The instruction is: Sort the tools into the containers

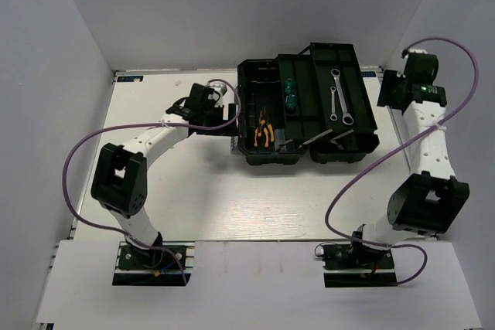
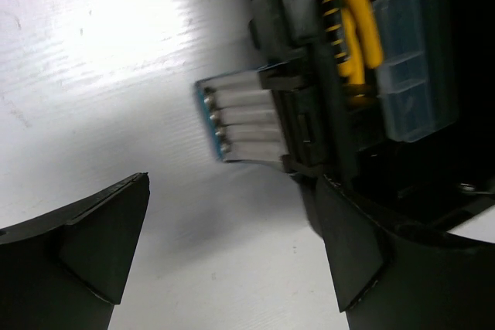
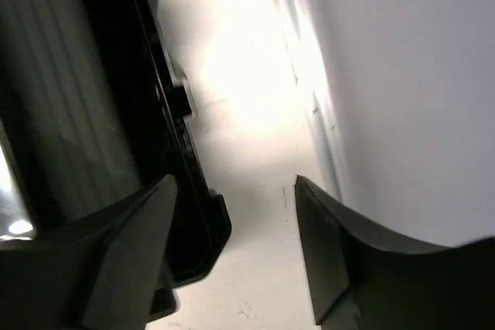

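Black toolbox [image 1: 271,158] at table's [image 1: 232,199] far edge, pliers [image 1: 264,134], screwdrivers [image 1: 290,93], wrenches [image 1: 339,96] inside, left gripper [image 2: 232,191] spread wide beside it, right gripper [image 3: 234,183] spread apart, empty.

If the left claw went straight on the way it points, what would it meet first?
Most likely the pack of grey batteries beside the black toolbox, straight ahead of the open left claw; depth is unclear.

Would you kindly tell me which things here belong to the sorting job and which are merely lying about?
Belonging to the job: yellow-handled pliers, green screwdrivers, silver wrenches, black toolbox.
Not part of it: purple cables, white table.
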`<state>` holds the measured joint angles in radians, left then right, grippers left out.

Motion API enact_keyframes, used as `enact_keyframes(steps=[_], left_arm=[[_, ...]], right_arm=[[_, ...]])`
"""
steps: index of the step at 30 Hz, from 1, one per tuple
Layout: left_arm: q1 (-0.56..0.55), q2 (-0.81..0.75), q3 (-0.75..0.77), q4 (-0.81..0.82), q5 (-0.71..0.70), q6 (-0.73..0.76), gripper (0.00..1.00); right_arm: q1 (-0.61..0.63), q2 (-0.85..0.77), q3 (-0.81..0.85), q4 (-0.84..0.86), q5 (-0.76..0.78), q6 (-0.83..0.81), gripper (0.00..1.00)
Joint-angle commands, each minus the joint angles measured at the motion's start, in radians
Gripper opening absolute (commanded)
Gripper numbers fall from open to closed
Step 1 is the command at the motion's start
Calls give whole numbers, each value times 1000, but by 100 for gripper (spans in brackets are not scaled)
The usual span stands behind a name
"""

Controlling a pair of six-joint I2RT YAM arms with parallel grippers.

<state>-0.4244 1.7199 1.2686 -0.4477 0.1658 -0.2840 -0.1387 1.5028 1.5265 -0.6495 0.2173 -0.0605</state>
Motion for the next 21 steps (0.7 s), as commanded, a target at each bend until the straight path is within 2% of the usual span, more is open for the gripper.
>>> enact_keyframes(steps=[1,4,7,16,20,21], left_arm=[[-13,-131,20,84,41,16,98],[-13,-131,9,122,107,16,98],[-13,-99,9,147,153,16,98],[-13,61,90,156,173,6,98],[-13,124,130,136,164,6,98],[-22,133,144,136,164,6,98]], right_arm=[[-74,17,-38,-16,-256,14,70],[-151,85,-71,-27,-402,8,74],[-190,140,-101,-13,-482,2,76],[-217,267,-124,59,-633,-27,77],[-210,318,-127,57,-720,-35,71],[-213,323,-131,57,-723,-41,66]])
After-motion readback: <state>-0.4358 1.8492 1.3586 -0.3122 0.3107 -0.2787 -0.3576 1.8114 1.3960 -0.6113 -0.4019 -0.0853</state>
